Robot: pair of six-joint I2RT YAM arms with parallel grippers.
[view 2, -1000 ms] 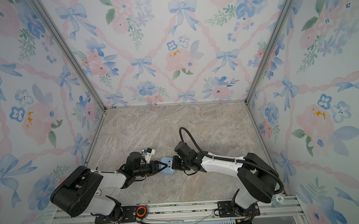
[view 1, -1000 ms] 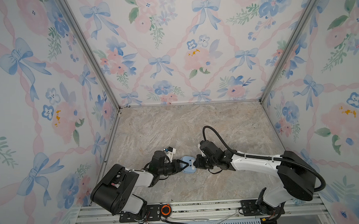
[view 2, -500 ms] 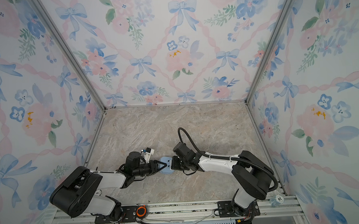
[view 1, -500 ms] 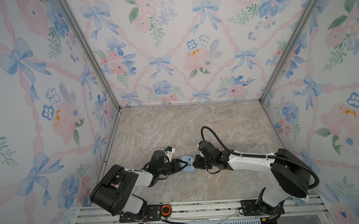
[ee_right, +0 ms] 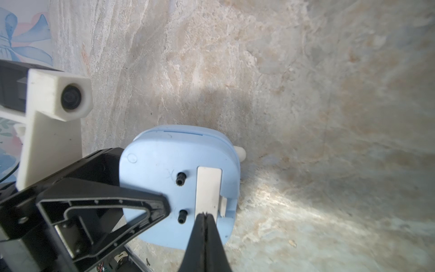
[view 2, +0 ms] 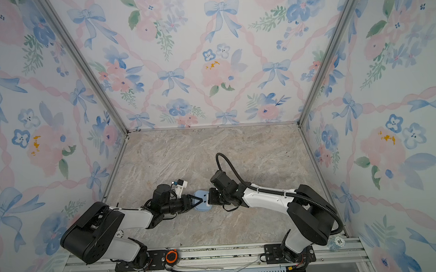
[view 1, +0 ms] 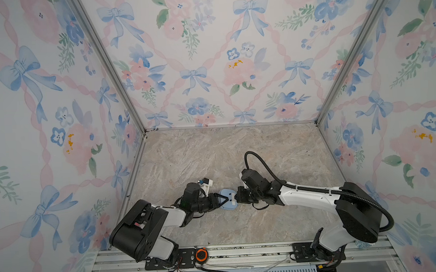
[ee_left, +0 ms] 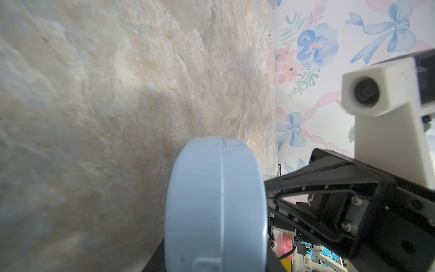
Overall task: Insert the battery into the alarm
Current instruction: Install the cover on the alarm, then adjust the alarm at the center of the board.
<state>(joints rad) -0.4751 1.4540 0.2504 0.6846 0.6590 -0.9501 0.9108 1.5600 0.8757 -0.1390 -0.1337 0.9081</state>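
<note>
Item: small light-blue rounded-square plastic alarm [ee_right: 153, 172], which we logged clamped in the black left gripper [view 1: 225, 199], the pinched-shut right gripper [ee_right: 206, 215] touching its white back panel [ee_right: 208, 188], battery unseen; pressing risked twisting it loose.

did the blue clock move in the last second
No: the light-blue rounded-square alarm sits where it was, up and right of the round orange-and-black tape measure.

Beige-grey marbled stone-look tabletop [view 1: 212, 154]
</note>
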